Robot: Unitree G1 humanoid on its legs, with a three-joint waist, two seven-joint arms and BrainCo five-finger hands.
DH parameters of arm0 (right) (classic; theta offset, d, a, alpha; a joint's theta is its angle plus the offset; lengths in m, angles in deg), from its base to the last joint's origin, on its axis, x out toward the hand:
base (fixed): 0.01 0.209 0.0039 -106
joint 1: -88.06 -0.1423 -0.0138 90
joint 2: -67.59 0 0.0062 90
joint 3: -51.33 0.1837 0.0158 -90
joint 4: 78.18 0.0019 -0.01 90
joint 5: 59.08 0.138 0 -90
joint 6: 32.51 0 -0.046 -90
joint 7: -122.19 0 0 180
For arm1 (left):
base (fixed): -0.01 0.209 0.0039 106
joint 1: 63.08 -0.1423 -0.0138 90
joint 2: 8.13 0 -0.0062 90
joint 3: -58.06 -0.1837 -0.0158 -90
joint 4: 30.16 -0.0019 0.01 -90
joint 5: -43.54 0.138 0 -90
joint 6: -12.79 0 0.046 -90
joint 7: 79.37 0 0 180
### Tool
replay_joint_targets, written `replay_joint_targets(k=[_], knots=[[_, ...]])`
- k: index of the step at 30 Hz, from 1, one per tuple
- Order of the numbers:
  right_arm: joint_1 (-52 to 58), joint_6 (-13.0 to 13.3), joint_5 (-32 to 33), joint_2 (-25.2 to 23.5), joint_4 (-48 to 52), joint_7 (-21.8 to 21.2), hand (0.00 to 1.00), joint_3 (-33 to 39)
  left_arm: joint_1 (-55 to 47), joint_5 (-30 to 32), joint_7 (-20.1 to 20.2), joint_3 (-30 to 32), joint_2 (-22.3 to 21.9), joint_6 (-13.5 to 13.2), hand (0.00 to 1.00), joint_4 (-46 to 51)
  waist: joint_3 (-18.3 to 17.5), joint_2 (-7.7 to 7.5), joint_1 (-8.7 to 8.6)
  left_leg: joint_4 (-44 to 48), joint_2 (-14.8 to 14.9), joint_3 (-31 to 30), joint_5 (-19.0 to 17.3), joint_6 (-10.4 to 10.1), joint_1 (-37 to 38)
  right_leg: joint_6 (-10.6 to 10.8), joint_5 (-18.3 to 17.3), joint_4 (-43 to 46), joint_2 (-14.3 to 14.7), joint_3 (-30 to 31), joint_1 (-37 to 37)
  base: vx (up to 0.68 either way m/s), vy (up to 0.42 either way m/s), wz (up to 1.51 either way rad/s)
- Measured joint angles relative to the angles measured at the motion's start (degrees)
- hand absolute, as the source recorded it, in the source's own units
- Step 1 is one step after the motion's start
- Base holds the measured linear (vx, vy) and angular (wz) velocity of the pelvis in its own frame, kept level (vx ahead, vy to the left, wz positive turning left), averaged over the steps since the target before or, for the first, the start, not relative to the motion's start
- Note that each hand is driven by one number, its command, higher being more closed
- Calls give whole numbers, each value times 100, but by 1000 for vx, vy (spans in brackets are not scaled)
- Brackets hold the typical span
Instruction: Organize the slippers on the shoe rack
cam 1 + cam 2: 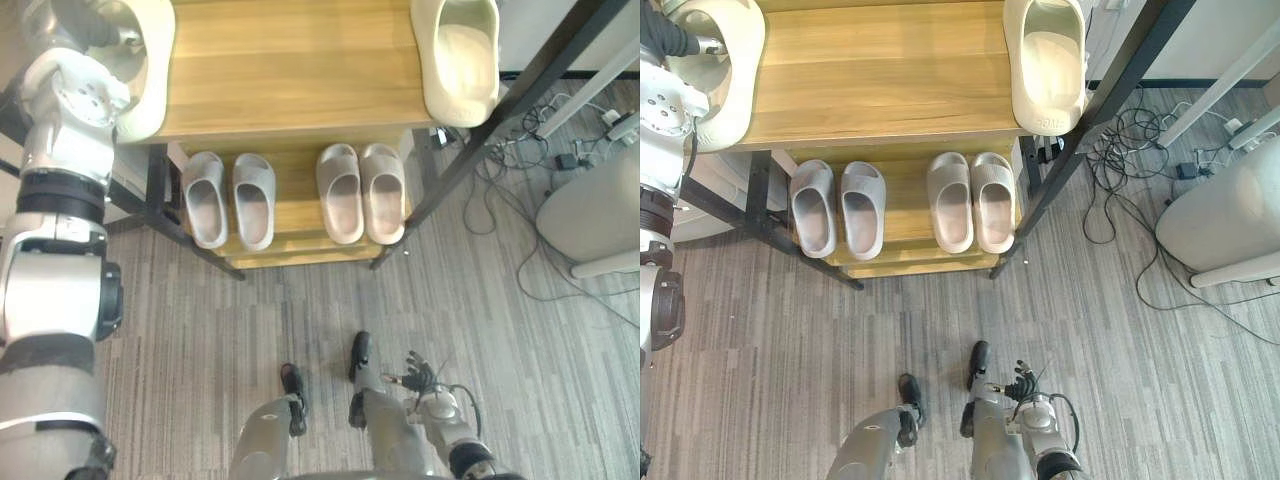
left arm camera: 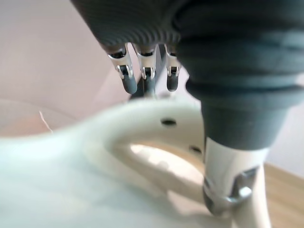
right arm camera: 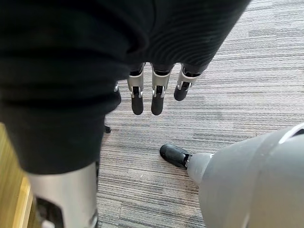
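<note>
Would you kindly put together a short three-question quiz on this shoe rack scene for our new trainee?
1. True or false: the lower shelf of the wooden shoe rack with a black metal frame holds two pairs of grey foam slippers.
2. Multiple choice: the left hand pinches the strap of A) a grey slipper, B) the left cream foam slipper on the top shelf, C) a red boot.
3. Fill in: the right hand hangs low, fingers straight, above the grey striped ______.

Key: 1 true; 2 B; 3 carpet floor.
</note>
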Motion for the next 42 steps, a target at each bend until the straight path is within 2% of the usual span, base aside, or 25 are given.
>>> replay_joint_targets(k=[16, 24, 29, 36, 41, 42], knots=[[1, -4, 145, -10, 11, 0, 0, 0, 200, -18, -32, -164, -3, -10, 100, 53, 106, 14, -90, 168, 12, 130, -156, 62, 3, 27, 20, 0, -4, 117, 12, -2, 73, -4], [144, -5, 137, -12, 14, 3, 0, -87, -370, -132, -254, -22, -336, -20, 100, 932, 105, 20, -84, 174, 12, 42, -168, 66, 146, -2, -19, -8, -3, 46, 207, -19, 62, 4], [252, -8, 133, -2, 15, 3, 0, -202, -454, -132, -283, -25, -616, -20, 100, 1084, 88, 50, -66, 172, 19, -14, -169, 61, 218, -34, -48, -4, 1, -32, 300, -7, 52, 6], [252, -20, 128, -18, 17, 2, 0, -215, -469, -248, -285, -54, -1044, -23, 100, 1122, -7, 225, -83, 190, 16, -5, -189, 54, 218, -29, -43, 0, 1, -26, 298, -1, 64, -1], [250, -26, 119, -1, 25, 5, 0, -212, -498, -303, -284, -154, -1152, -28, 100, 1121, -58, 313, -112, 419, 98, 150, -361, 58, 200, -56, -64, -3, 42, 88, 297, -19, 80, -17], [251, -27, 120, 16, 28, 9, 0, -209, -499, -364, -284, -176, -1193, -31, 100, 1092, -92, 374, -145, 514, 120, 168, -421, 65, 152, -66, -74, -4, 56, 101, 282, -14, 91, -15]])
